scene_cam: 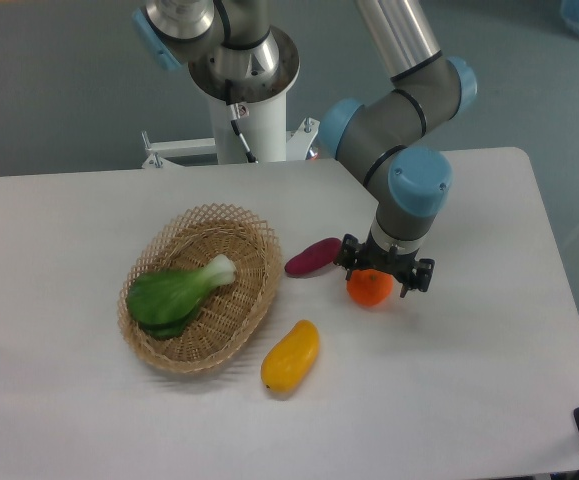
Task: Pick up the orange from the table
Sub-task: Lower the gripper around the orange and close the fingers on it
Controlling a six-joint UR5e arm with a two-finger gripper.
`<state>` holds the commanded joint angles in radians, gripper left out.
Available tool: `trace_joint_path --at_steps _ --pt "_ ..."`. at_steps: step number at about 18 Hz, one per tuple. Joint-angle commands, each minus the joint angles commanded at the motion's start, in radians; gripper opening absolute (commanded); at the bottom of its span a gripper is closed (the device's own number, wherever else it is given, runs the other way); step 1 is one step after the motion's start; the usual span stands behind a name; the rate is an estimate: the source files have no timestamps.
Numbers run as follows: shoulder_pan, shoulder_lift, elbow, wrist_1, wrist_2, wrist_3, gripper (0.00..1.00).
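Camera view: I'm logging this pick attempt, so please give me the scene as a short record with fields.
target: the orange, on the white table
gripper: gripper directly over the orange, fingers at its sides; contact not discernible
beside target: purple sweet potato, just left of the orange
other loose item: yellow mango-like fruit, nearer the front edge
basket: wicker basket, left of centre
basket contents: green leafy vegetable

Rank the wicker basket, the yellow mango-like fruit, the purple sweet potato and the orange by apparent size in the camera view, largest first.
1. Wicker basket
2. Yellow mango-like fruit
3. Purple sweet potato and orange: unsure, since the gripper covers the orange's top.
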<state>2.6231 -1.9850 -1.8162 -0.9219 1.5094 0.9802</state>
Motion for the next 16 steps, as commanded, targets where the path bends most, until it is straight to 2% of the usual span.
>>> trace_joint_path --at_steps 12,13,16 --pt "0.002 -0.017 -0.017 0.041 0.003 0.0 1.0" --pt "0.0 -0.017 -0.015 0.04 0.005 0.0 0.99" --pt "0.002 -0.017 -0.017 0.04 0.006 0.0 0.83"
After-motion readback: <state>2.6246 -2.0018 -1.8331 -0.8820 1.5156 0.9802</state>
